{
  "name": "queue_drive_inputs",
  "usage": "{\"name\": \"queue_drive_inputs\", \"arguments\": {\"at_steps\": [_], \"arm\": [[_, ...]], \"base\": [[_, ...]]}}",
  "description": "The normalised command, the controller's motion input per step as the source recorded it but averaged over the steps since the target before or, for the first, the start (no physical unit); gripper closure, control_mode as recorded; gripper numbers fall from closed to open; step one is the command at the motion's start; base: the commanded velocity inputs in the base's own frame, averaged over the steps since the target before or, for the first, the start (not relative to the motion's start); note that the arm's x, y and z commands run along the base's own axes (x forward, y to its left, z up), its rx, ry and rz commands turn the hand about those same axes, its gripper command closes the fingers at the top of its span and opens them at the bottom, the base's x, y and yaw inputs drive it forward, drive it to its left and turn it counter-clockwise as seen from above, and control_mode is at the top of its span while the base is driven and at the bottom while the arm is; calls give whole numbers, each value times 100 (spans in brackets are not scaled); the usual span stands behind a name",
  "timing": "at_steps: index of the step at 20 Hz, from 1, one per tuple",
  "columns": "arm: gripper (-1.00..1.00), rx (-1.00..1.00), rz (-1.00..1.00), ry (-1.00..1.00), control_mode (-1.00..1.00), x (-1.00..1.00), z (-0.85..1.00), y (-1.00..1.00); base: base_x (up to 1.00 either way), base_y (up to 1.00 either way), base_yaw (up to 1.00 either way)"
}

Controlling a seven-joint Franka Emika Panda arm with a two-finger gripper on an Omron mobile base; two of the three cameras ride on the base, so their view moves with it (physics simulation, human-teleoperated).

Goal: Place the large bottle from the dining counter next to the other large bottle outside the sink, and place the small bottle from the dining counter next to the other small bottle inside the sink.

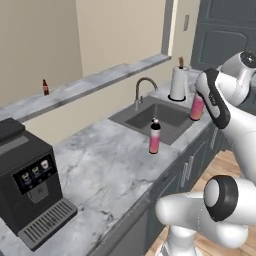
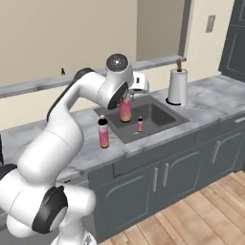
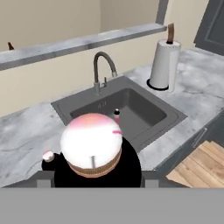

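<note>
**Large bottle point(image 2: 125, 110) hangs over the sink, fingers hidden**

The large bottle is pink with a paler top. It hangs in the gripper point(image 2: 127, 99) above the sink's point(image 2: 160, 125) left part. The jaws grasp it, though the arm covers the fingers in both base views, and in the hand view the bottle's round top blocks them.

There are two large bottles. The second large bottle point(image 2: 103, 132), pink with a dark cap, stands upright on the kitchen counter point(image 1: 100, 170) just beside the sink's rim.

There are two small bottles. The pale small bottle point(image 2: 139, 124) stands inside the basin. The brown small bottle point(image 1: 45, 87) is tiny and hard to make out on the dining counter point(image 1: 90, 85).

One faucet point(image 1: 142, 90), one paper-towel roll point(image 1: 178, 82) and one coffee machine point(image 1: 27, 185) are also in view.
</note>
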Motion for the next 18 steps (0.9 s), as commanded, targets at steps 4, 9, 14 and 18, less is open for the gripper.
{"name": "queue_drive_inputs", "arguments": {"at_steps": [4, 9, 14, 18], "arm": [[100, 0, 0, 0, 100, 0, 0, 0], [100, 0, 0, 0, 100, 0, 0, 0], [100, 0, 0, 0, 100, 0, 0, 0], [100, 0, 0, 0, 100, 0, 0, 0]], "base": [[0, 0, 25], [0, 0, 25], [0, -2, 25], [11, -25, 20]]}}
